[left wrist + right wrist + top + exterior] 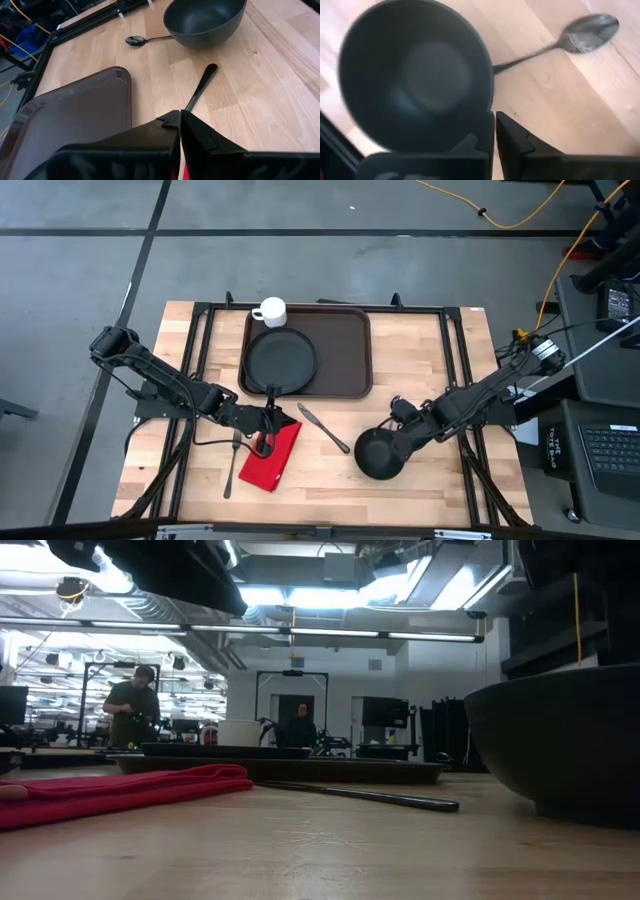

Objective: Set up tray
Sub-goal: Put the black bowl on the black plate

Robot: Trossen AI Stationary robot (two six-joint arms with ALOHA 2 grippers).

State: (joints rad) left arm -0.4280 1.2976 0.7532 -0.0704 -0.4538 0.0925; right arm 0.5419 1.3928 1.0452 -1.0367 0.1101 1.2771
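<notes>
1. Left pincer (268, 442): closed, empty, over the napkin (272, 457); fork (232, 463) just beside it.
2. Right pincer (388, 442): fingers nearly together at the bowl (377, 455) rim; grip unclear.
3. Tray (340, 345): on the bench (420, 360), beyond the left pincer, carrying plate (281, 360) and cup (270, 311).
4. Knife (324, 429) lies between the pincers.
</notes>
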